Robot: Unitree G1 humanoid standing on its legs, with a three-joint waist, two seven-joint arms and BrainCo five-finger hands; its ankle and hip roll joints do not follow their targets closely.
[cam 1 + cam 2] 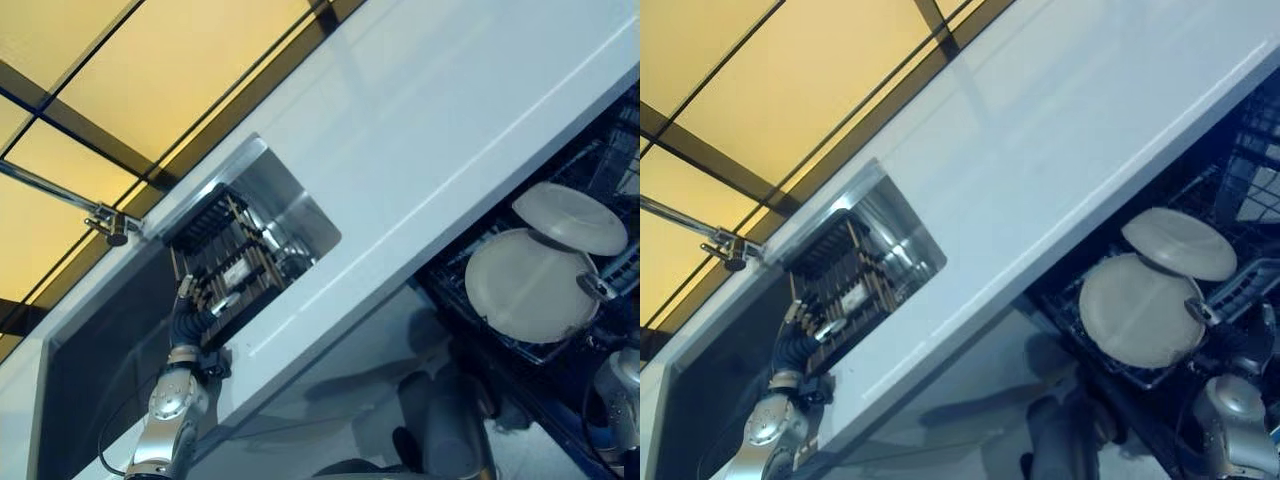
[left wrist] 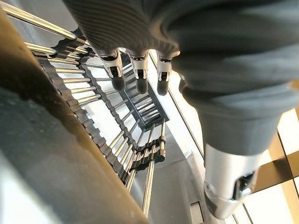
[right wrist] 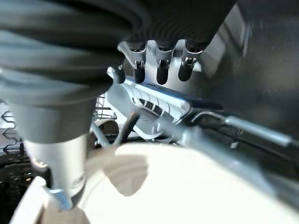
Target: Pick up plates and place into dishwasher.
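Note:
Two white plates stand in the dark dishwasher rack (image 1: 596, 163) at the right: a large plate (image 1: 525, 285) and a smaller plate (image 1: 570, 215) leaning behind it. My right hand (image 1: 598, 287) is at the large plate's (image 3: 196, 186) near rim, with straight fingers (image 3: 161, 72) reaching past it over the rack wires and the thumb (image 3: 60, 154) just off the rim. At the left, my left hand (image 1: 185, 318) reaches into the wire dish rack (image 1: 235, 255) in the sink. Its fingers (image 2: 140, 74) hang straight over the rack's bars (image 2: 93, 121), holding nothing.
A white countertop (image 1: 430, 130) runs between the steel sink (image 1: 290, 200) and the dishwasher. A chrome faucet (image 1: 105, 220) stands at the middle of the sink's back edge. Yellow wall panels lie behind.

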